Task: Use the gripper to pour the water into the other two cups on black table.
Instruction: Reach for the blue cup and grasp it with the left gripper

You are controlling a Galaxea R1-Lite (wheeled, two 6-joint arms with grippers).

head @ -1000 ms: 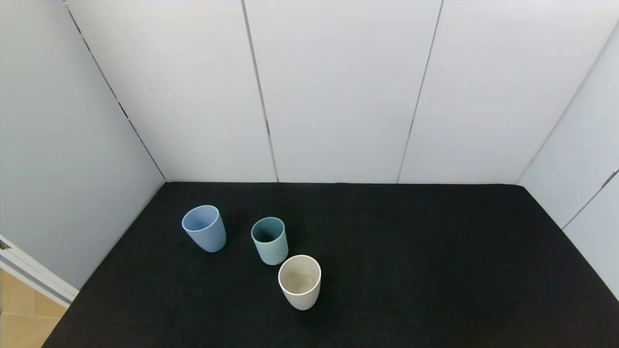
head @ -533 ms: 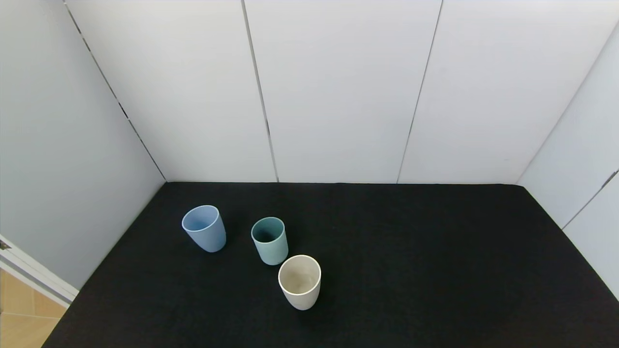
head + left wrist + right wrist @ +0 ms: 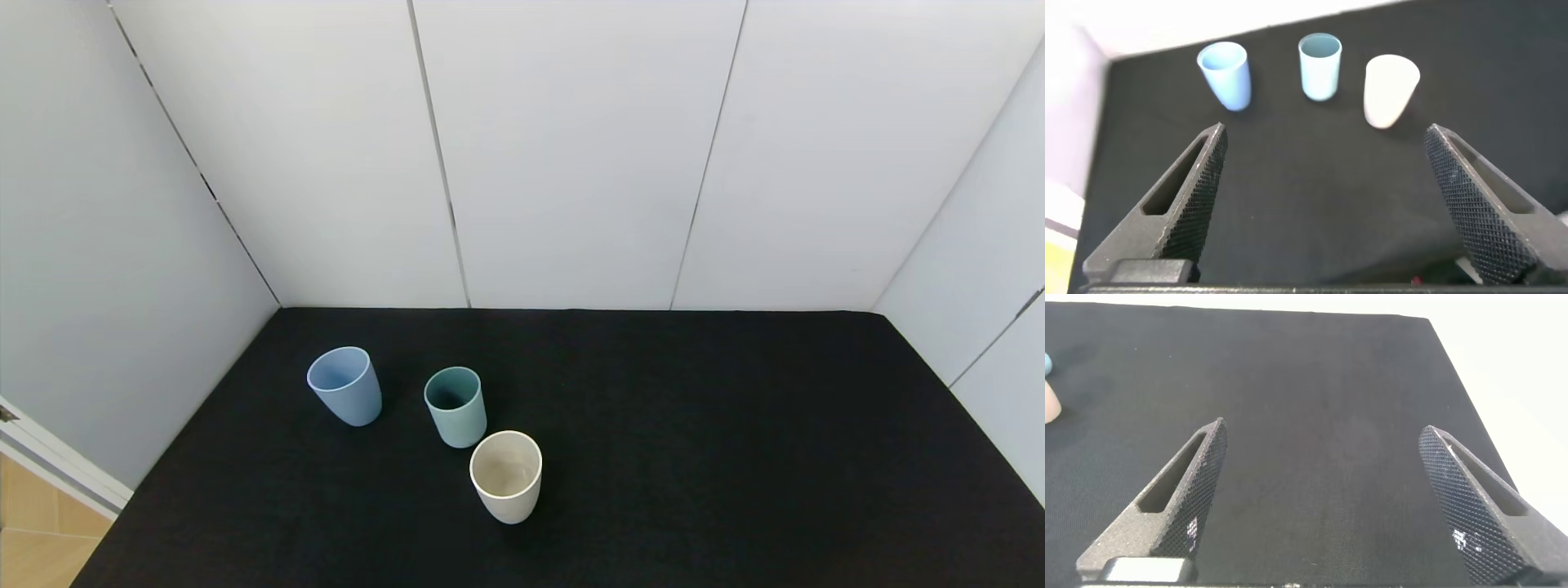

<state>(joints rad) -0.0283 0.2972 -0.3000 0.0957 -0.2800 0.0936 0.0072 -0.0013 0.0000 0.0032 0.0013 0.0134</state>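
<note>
Three cups stand upright on the black table (image 3: 694, 425): a light blue cup (image 3: 346, 386) at the left, a teal-green cup (image 3: 455, 406) in the middle and a cream-white cup (image 3: 506, 476) nearest me. All three show in the left wrist view: blue (image 3: 1225, 74), teal (image 3: 1319, 65), cream (image 3: 1389, 89). My left gripper (image 3: 1324, 135) is open and empty, held back from the cups. My right gripper (image 3: 1323, 431) is open and empty over bare tabletop. Neither arm shows in the head view.
White panel walls close the table at the back and both sides. The table's left front edge drops to a wooden floor (image 3: 33, 531). In the right wrist view the cream cup's edge (image 3: 1050, 403) shows far to one side.
</note>
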